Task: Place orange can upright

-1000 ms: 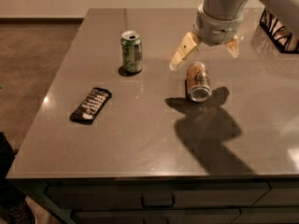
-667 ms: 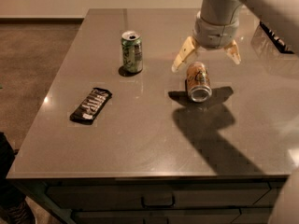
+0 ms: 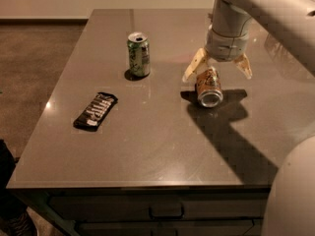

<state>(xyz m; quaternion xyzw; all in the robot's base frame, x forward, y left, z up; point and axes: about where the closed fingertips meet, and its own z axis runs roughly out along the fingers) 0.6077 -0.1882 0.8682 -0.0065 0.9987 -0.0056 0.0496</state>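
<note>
Camera view | pincer (image 3: 217, 73) hovering released, straddling orange can (image 3: 208, 87) | can lying sideways, nearer right edge of tabletop (image 3: 147, 146)

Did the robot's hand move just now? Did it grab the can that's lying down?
The gripper came down lower, so its open fingers now sit on either side of the orange can. It has not closed on it yet. The orange can lies on its side in the same spot as before. The green can and the dark snack bar have not moved either.
</note>
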